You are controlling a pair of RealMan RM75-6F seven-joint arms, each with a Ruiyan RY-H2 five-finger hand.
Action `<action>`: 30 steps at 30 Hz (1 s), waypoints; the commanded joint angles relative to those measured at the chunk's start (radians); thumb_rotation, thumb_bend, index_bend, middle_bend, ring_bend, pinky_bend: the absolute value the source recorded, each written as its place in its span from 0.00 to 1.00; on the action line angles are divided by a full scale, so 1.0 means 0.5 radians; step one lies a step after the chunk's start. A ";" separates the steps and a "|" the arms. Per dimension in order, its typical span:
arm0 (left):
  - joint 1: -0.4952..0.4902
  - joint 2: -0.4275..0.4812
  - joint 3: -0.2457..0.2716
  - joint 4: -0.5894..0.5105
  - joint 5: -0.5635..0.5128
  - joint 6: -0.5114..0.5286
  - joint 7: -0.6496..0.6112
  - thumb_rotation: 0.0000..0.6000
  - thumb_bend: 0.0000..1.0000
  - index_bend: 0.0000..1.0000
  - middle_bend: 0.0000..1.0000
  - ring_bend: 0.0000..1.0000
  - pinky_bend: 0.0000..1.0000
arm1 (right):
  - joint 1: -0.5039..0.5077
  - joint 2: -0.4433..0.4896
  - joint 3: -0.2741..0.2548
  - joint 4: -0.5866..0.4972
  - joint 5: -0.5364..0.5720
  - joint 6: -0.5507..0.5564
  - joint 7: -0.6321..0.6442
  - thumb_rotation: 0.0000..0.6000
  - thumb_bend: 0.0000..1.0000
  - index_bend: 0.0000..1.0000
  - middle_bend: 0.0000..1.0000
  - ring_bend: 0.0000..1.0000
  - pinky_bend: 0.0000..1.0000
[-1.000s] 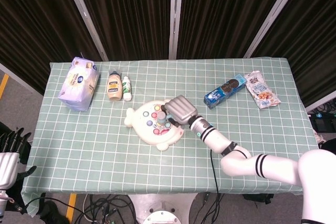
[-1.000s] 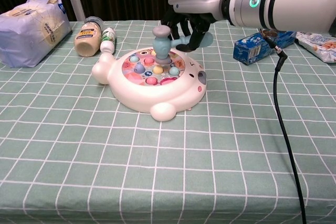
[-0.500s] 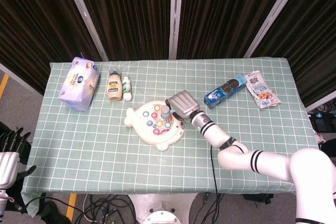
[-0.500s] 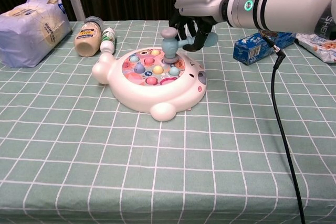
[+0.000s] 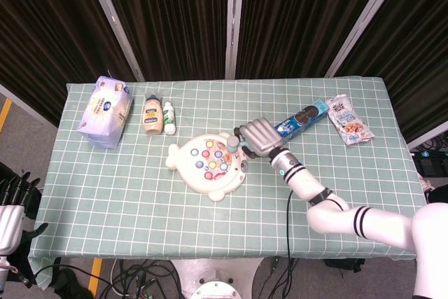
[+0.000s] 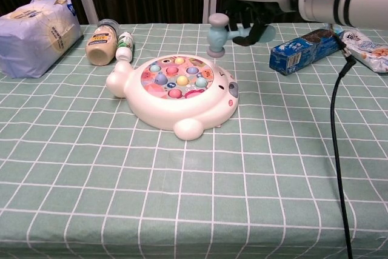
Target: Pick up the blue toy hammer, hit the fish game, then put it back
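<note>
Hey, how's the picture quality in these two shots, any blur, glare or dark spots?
Head view: even overhead light, soft shadows, sharp on the fish game; the curtains behind go nearly black. Chest view: the right hand and blue toy hammer look slightly soft, the near tablecloth is crisp, and the arm shell shows mild sheen.

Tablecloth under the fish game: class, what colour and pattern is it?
The tablecloth is pale green with a white grid of squares, clearest in the chest view.
</note>
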 commanded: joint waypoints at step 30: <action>-0.006 0.005 -0.001 -0.060 -0.002 -0.016 0.076 1.00 0.03 0.12 0.02 0.00 0.00 | -0.502 -0.317 -0.174 0.727 -0.694 0.098 1.005 1.00 0.30 0.51 0.44 0.34 0.49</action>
